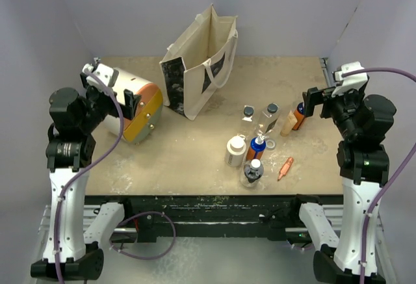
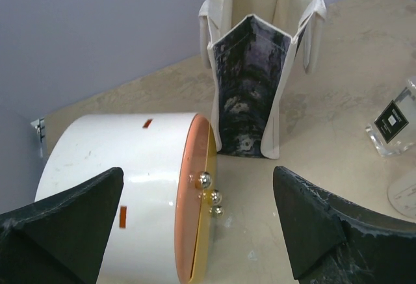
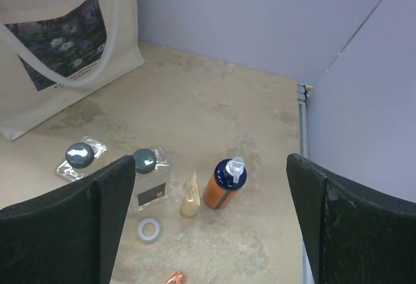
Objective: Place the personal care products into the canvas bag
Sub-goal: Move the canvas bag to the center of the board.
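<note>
The canvas bag stands upright and open at the back of the table, also seen in the left wrist view and the right wrist view. The personal care products stand grouped right of centre: a white bottle with a white cap, an orange bottle with a blue top, clear bottles with black caps, a beige tapered one and an orange pump bottle. My left gripper hangs open over the drum's orange end. My right gripper is open and empty above the pump bottle.
A big white drum with an orange end lies on its side at the left, close to the bag. A small copper-coloured piece and a pale ring lie among the bottles. Purple walls close in the back and sides.
</note>
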Robot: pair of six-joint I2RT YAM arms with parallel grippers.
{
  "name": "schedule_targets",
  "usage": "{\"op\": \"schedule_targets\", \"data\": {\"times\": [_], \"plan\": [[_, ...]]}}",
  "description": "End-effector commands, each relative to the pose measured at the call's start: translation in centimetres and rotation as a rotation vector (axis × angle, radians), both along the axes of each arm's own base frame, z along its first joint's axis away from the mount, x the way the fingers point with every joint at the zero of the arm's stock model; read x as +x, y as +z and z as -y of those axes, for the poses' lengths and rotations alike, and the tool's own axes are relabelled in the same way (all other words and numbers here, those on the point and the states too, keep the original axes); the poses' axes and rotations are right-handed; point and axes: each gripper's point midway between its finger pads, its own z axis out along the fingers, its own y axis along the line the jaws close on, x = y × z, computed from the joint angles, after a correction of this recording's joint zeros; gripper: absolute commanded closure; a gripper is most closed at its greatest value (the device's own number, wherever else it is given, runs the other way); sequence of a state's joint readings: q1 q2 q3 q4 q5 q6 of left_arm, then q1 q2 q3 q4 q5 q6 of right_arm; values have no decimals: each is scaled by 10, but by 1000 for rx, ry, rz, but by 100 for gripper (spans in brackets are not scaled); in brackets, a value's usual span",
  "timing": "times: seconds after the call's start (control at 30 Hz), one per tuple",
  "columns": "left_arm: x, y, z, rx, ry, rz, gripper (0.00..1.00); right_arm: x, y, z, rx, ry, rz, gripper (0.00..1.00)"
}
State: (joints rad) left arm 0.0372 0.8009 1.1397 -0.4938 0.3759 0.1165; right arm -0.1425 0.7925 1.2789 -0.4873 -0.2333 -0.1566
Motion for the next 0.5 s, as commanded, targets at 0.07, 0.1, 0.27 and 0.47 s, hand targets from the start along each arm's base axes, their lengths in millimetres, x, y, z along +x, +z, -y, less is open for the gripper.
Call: {"op": "schedule_targets", "data": {"times": [0.07, 0.1, 0.27, 0.47], "plan": [[26, 67, 32, 44, -178, 110, 1, 9, 12, -19, -64, 148, 24, 0], [31, 72, 41, 60, -204, 108, 1, 10, 11, -23, -67, 175, 22, 0], [60, 78, 101, 159, -342, 74, 1, 17, 5, -38, -81, 279, 6, 0], [94, 57, 165, 252, -502, 10, 1, 21, -12, -42, -90, 322, -43, 0]]}}
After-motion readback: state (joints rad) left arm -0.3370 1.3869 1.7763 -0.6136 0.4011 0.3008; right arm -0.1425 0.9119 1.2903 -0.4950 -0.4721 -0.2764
